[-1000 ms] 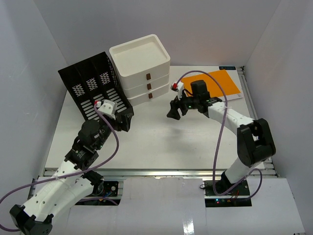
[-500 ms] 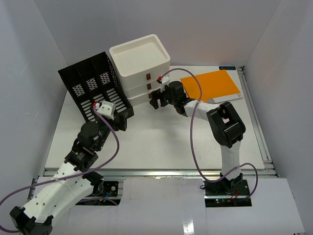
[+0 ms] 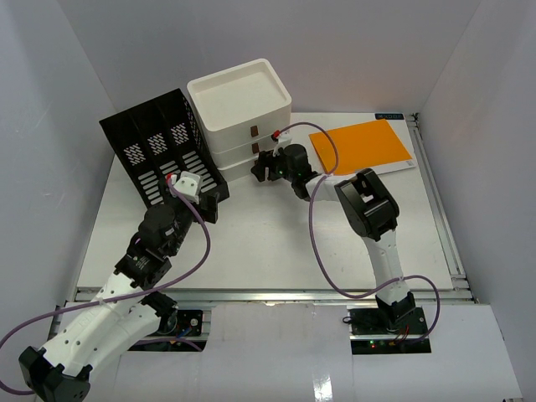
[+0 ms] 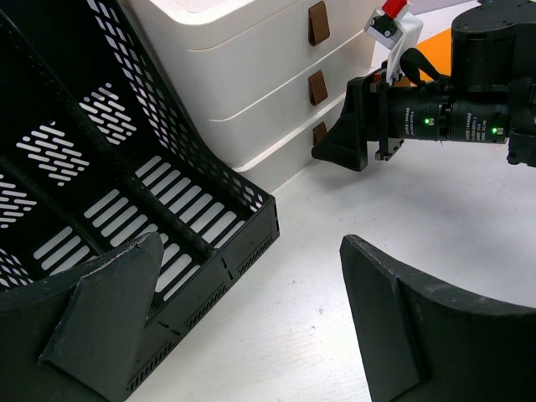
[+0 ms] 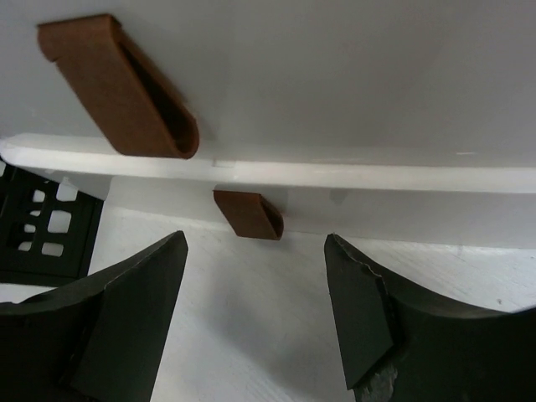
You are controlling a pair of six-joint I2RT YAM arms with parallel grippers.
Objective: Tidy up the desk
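The left gripper (image 4: 251, 255) is standing wide open and gripping nothing, its fingers (image 4: 113, 306) hanging just over the near low corner of the black file rack (image 3: 155, 146); whether a finger is touching the rack cannot be told. The right gripper (image 5: 255, 261) is also standing open and empty, pointing at the front of the white drawer box (image 3: 243, 109). Its fingertips are sitting to either side of the lowest brown pull tab (image 5: 247, 215) and just short of it, not closing on it.

The drawer box is standing at the far edge of the desk (image 3: 276, 243), near the middle, with all three drawers shut and their contents hidden. The rack is leaning back just left of the box, close against it, toward the far left corner. An orange sheet (image 3: 360, 142) is lying flat at the far right corner, well apart from both grippers. The right arm is stretching across the desk's middle toward the box.
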